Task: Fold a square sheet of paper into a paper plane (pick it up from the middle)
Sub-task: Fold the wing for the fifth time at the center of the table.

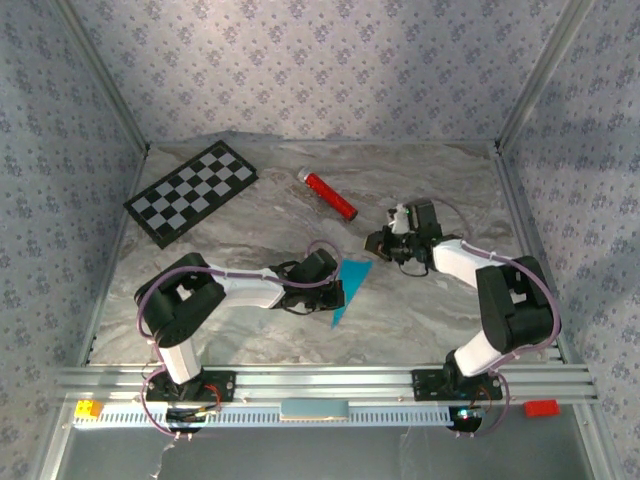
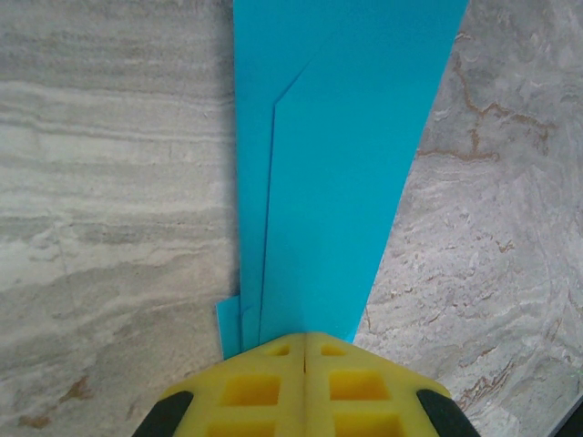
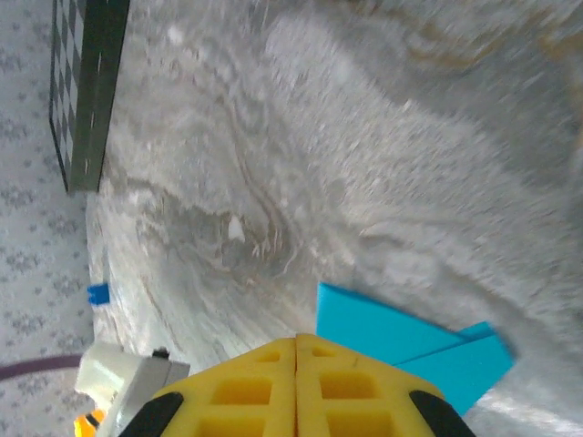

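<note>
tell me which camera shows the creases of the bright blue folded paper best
Left wrist: the bright blue folded paper sits close and sharp, layered creases plain. Top external gives a small blue wedge; right wrist, a blurred corner.

Left arm (image 1: 245,288) and right arm (image 1: 465,262) both reach in toward the middle, elbows bent. Left gripper (image 2: 305,337) has its yellow fingers pressed together; right gripper (image 3: 296,340) same deal, no gap.
</note>
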{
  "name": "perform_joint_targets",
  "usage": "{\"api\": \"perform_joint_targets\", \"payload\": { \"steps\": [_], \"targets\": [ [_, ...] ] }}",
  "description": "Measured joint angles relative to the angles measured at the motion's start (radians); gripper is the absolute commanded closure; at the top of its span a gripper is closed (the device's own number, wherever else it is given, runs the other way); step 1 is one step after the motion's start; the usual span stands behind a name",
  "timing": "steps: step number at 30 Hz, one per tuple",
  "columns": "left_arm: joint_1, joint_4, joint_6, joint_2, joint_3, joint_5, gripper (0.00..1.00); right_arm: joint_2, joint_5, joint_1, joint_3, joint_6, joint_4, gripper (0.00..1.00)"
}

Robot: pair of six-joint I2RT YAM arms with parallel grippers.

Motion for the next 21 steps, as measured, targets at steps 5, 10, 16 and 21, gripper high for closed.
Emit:
{"api": "perform_joint_targets", "payload": {
  "steps": [5, 10, 16, 21],
  "targets": [
    [0.000, -0.008, 0.001, 0.000, 0.006, 0.000, 1.00, 0.022, -0.005, 0.055, -0.068, 0.001, 0.005, 0.94],
    [0.000, -0.031, 0.001, 0.001, 0.016, 0.000, 1.00, 0.032, -0.005, 0.061, -0.092, 0.002, 0.009, 0.95],
    [-0.001, -0.032, 0.001, 0.001, 0.016, 0.000, 1.00, 0.054, -0.008, 0.061, -0.091, 0.000, 0.014, 0.96],
    [-0.005, -0.035, 0.001, 0.001, 0.018, -0.008, 1.00, 0.080, -0.007, 0.061, -0.091, 0.000, 0.014, 0.96]
  ]
}}
